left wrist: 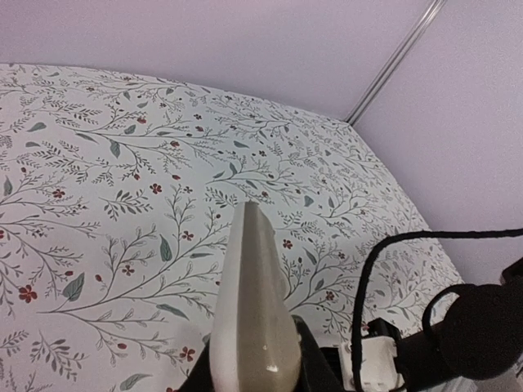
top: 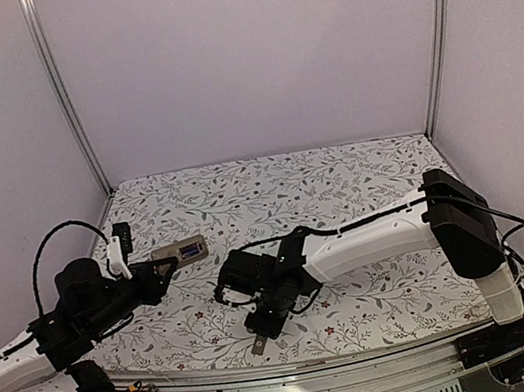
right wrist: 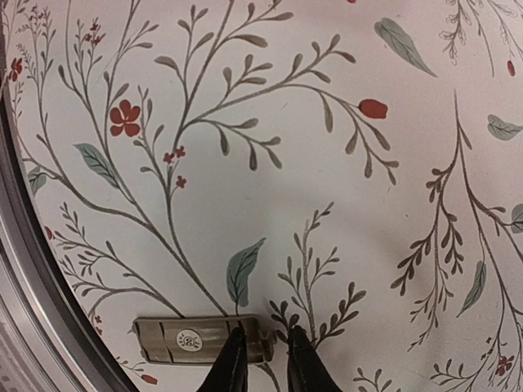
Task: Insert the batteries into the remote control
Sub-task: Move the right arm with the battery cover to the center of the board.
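Silver aluminium rail [top: 372,359] runs along the front edge of the bench [top: 361,179], which is covered by a white cloth printed with grey-green leaves and small red flowers. Just behind that rail a small flat grey-tan plastic cover piece [right wrist: 184,339] lies flat on the cloth. The right gripper [right wrist: 265,336] points down at it, its two black fingers close together on either side of the piece's right end. Whether they are actually clamping the piece or only bracketing it, I cannot tell. Further back and to the left, the left gripper [top: 160,268] is clenched on one end of the small slim white rectangular remote control [top: 181,253]. It holds the remote off the cloth, the free end pointing toward the middle of the bench. From above, the back with its open battery compartment shows. The left wrist camera sees the remote edge-on, with its grey-tan back showing. Beyond both arms the patterned cloth reaches pale lilac walls [top: 248,56] framed by two thin metal posts [top: 61,89].
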`<state>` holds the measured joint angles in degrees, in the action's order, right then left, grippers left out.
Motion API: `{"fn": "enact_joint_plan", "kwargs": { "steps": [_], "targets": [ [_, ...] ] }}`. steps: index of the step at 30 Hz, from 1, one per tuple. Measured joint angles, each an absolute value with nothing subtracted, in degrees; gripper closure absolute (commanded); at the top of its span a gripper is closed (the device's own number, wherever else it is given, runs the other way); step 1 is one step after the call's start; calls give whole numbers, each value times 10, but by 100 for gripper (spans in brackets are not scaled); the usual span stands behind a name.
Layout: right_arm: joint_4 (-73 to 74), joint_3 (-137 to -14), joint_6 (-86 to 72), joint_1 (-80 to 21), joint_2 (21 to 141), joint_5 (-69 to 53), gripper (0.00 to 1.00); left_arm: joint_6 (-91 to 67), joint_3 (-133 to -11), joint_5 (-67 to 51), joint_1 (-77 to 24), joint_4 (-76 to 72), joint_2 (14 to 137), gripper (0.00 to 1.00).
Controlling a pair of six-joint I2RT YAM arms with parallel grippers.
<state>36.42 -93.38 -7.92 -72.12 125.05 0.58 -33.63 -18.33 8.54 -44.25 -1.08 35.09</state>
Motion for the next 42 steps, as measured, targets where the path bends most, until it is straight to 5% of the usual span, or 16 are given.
{"fn": "enact_joint_plan", "kwargs": {
  "steps": [26,42],
  "targets": [
    [399,-953,-66,-721,1263,22,100,-332,-183,97,-442,-5,334,100],
    [379,-786,-222,-633,1111,241,100,-326,-183,97,-442,-2,329,100]
  ]
}}
